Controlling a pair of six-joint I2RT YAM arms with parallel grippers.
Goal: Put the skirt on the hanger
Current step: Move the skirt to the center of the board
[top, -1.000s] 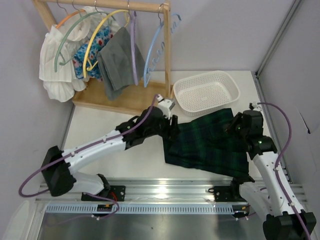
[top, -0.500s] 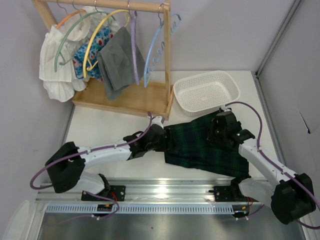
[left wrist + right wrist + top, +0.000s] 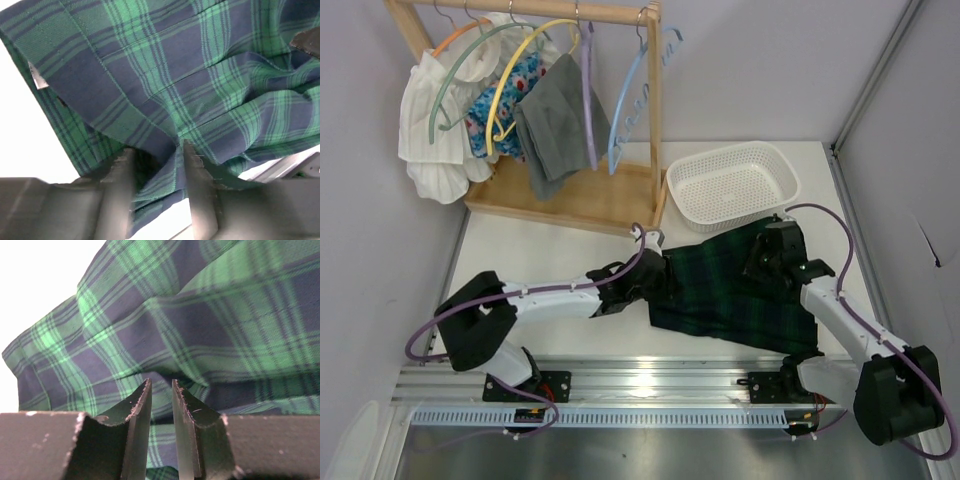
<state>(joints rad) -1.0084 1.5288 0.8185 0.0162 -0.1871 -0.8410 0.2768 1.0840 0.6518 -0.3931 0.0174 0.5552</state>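
Observation:
The dark green and navy plaid skirt (image 3: 730, 290) lies flat on the white table, right of centre. An empty light blue hanger (image 3: 623, 105) hangs at the right end of the wooden rack. My left gripper (image 3: 655, 275) is low at the skirt's left edge. In its wrist view the left gripper (image 3: 156, 155) stands open, and a fold of skirt (image 3: 165, 75) bunches between the fingers (image 3: 192, 175). My right gripper (image 3: 767, 262) rests on the skirt's upper right part. Seen from the wrist, the right gripper (image 3: 160, 390) is shut to a narrow slit on a raised fold of skirt (image 3: 165, 325).
The wooden rack (image 3: 655, 110) at the back left carries several hangers with a white garment (image 3: 430, 120), a floral one (image 3: 515, 90) and a grey one (image 3: 555, 125). A white mesh basket (image 3: 730, 150) stands just behind the skirt. A metal rail (image 3: 640, 380) runs along the near edge.
My right arm swung left, its gripper moving from the skirt's right edge to its upper right. The left arm dropped and stretched along the table to the skirt's left edge, its jaws narrowing.

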